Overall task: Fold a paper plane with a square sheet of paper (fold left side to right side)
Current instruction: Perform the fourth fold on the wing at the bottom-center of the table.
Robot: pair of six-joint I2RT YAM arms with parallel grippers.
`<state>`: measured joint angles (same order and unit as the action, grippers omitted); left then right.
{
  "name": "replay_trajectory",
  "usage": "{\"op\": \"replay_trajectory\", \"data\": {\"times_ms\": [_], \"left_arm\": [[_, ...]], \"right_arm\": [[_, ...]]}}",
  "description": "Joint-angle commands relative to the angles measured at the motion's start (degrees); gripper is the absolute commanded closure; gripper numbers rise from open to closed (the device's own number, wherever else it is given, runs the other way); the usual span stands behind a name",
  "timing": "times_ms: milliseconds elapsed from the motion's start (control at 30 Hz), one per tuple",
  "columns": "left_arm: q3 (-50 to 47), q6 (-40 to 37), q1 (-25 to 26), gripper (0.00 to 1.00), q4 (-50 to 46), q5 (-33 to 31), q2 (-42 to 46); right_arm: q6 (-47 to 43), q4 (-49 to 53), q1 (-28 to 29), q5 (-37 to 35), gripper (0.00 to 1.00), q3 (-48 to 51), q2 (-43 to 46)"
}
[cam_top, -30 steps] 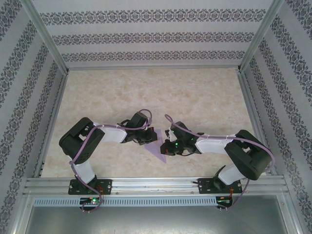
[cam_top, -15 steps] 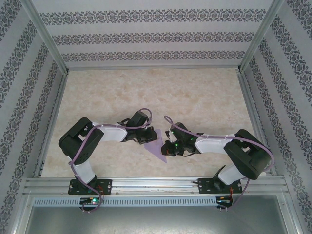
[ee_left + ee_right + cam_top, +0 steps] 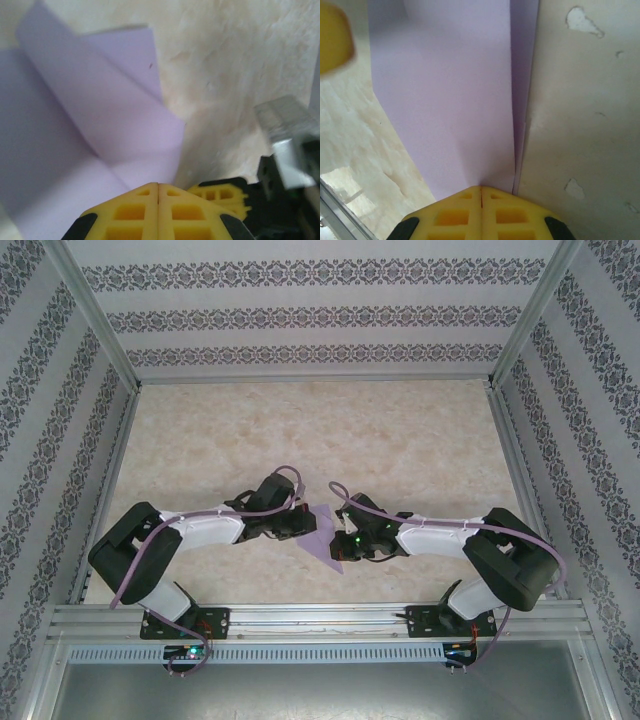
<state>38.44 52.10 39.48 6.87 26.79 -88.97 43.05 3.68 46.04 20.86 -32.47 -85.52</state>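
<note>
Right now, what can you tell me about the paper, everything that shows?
The paper is thin, plain lavender, part-folded into a pointed triangle lying on the marbled table between the arms, tip toward the near edge. The right wrist view shows a long straight crease with a layered edge beside it; the left wrist view shows one flap curling up, not flat. The yellow left fingers are shut, raised above it, and the right fingers are shut at its edge; whether the right ones pinch or just press it cannot be told.
</note>
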Motion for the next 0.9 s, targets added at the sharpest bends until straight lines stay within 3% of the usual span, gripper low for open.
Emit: {"op": "replay_trajectory", "data": {"times_ms": [0,400,867], "left_arm": [[-0.47,0.24,1.90,0.95,4.63,0.70,0.59],[1.35,1.91,2.88,0.95,10.07,2.02,-5.70],[0.81,0.29,2.77,0.95,8.95,-3.11,-10.24]], "right_arm": [[-1.39,10.46,0.67,-9.88,1.00,2.24,-4.14],[-1.69,11.38,1.86,-10.40,1.00,0.63,-6.20],[-3.49,16.89,2.46,-10.23,1.00,-1.08,-7.43]]}}
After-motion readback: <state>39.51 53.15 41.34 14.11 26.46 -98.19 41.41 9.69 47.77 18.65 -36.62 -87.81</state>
